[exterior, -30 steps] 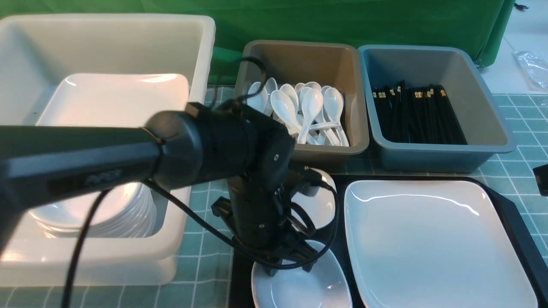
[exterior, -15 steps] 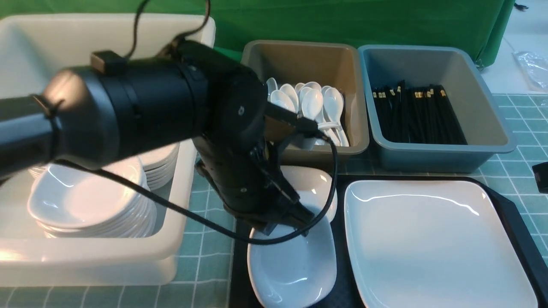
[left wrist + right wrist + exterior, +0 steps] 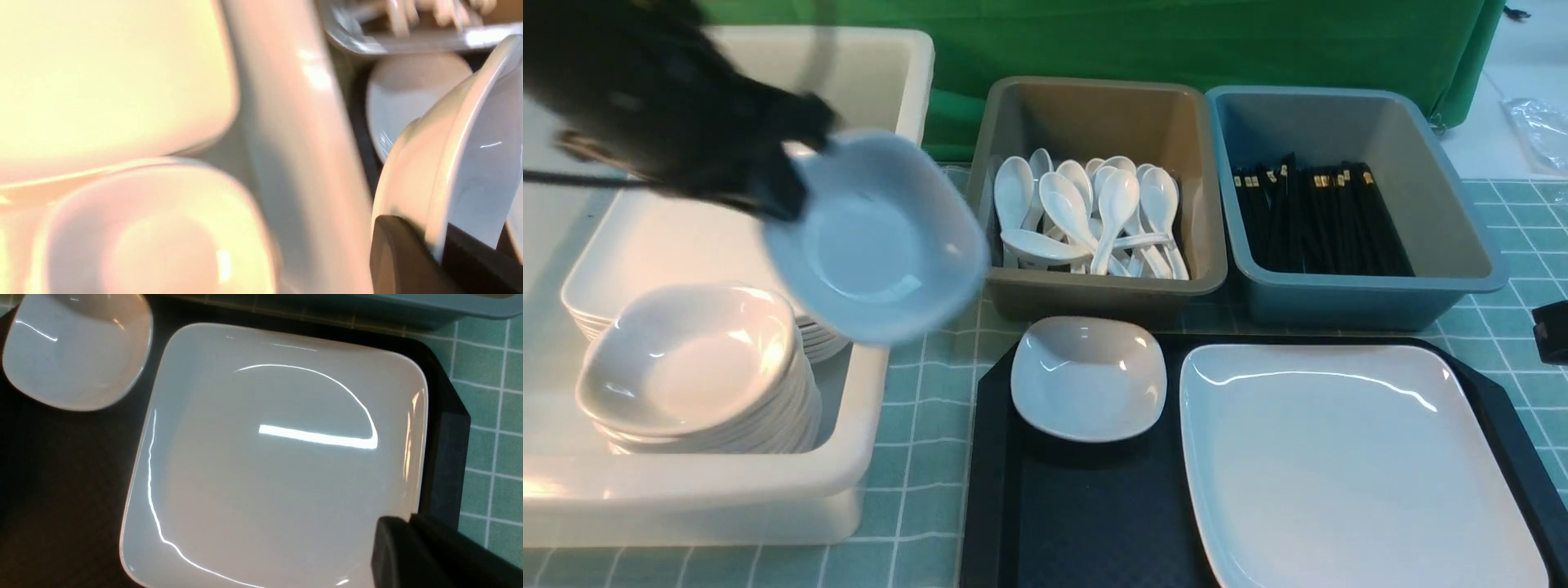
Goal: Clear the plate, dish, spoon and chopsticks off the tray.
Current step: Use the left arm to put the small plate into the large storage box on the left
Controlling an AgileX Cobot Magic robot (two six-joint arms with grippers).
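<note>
My left gripper point(image 3: 786, 186) is shut on the rim of a small white dish point(image 3: 876, 238) and holds it tilted in the air over the near right edge of the white tub point(image 3: 882, 65). The left wrist view shows that rim pinched between the dark fingers point(image 3: 402, 255), with the dish point(image 3: 470, 163) standing up from them. A second dish point(image 3: 1088, 377) sits at the back left of the black tray point(image 3: 1045, 506), beside the large white plate point(image 3: 1347, 465). My right gripper point(image 3: 410, 522) is shut and empty above the plate's point(image 3: 278, 457) corner by the tray's rim point(image 3: 445, 457).
The white tub holds a stack of small dishes point(image 3: 686, 367) and a stack of large plates point(image 3: 645, 245). Behind the tray a brown tub point(image 3: 1094, 106) holds several spoons. Several black chopsticks lie in a blue-grey tub point(image 3: 1347, 122). The table has a green checked cloth point(image 3: 923, 457).
My left arm has lifted the dish off the tray's front left and swung it up and left to the white tub. The right gripper has hardly moved.
</note>
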